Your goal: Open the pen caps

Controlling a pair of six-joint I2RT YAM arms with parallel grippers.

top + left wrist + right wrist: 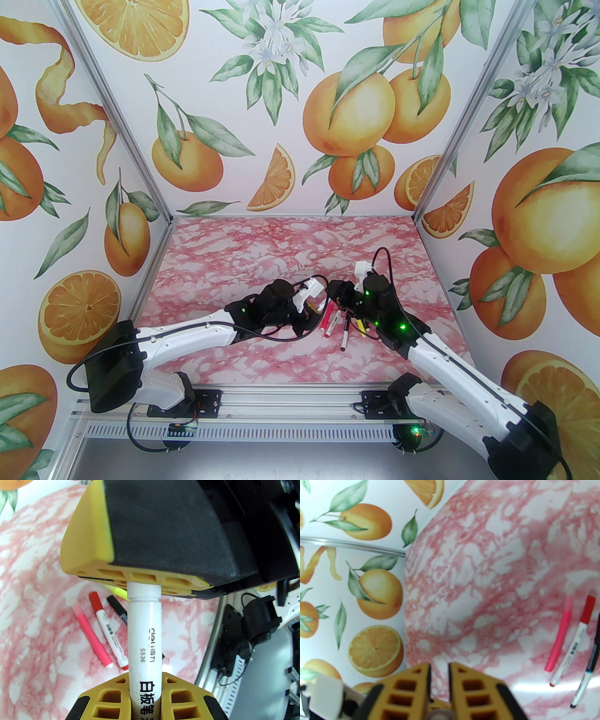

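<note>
The stubby white plastic pen cap [144,591] was seated on the end of a slim white printed marker pen [144,639], which was held clear above the table. The right gripper [439,669] was clamped on that cap. The left gripper [145,698] was closed around the barrel. Below, on the pink marbled table [35,597], lay a pink pen [91,639], a red-capped white marker [109,630] just beside it, and a black-capped pen [117,607].

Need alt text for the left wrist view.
A white marker pen is held by both grippers: the left gripper clamps its barrel at the bottom, the right gripper clamps its white cap above. Behind, a pink pen, a red-capped pen and a black-capped pen lie on the marbled table.
</note>
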